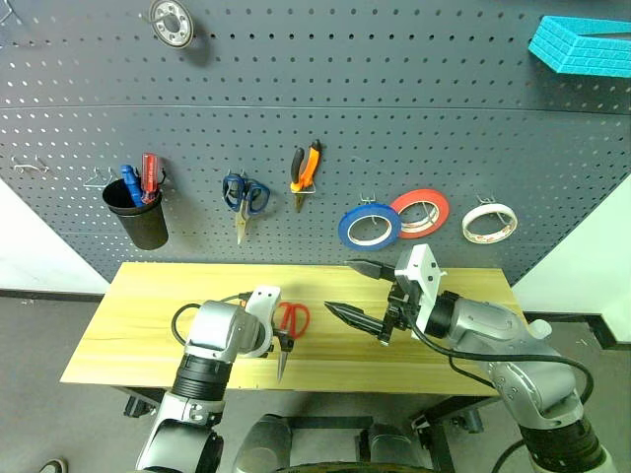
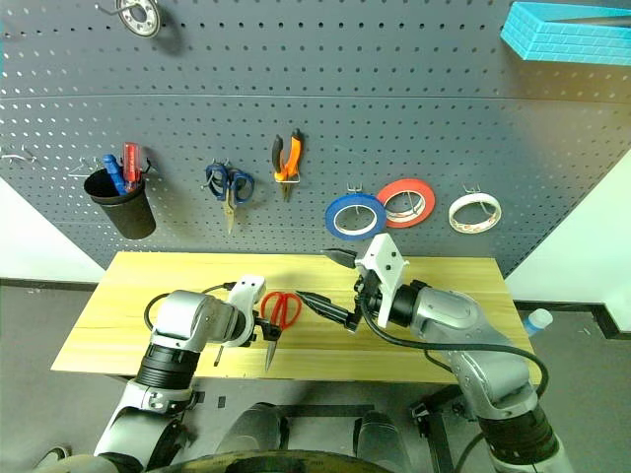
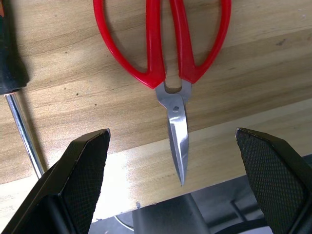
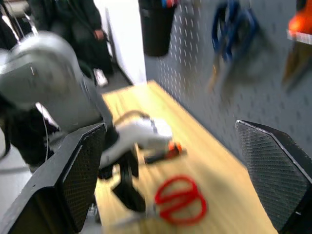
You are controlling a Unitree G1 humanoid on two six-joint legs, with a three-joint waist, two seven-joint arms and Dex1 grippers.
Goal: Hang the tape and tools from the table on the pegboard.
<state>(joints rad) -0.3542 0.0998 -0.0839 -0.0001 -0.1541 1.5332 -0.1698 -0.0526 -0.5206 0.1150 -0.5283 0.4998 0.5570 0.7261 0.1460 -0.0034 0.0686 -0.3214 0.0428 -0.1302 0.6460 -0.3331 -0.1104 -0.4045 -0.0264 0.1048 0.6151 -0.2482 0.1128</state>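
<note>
From the head cam the left gripper (image 1: 280, 347) hangs wide open right over the red-handled scissors (image 1: 292, 320) on the table (image 1: 148, 325), the left wrist cam has its fingers (image 3: 80, 170) straddling the blade tip, and the right gripper (image 1: 360, 291) is spread open too.

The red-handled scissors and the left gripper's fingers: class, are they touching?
Apart. In the left wrist view, the open fingers flank the red-handled scissors, with bare table between.

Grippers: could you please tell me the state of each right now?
Left gripper: open, empty, above the red-handled scissors.
Right gripper: open, empty.
</note>
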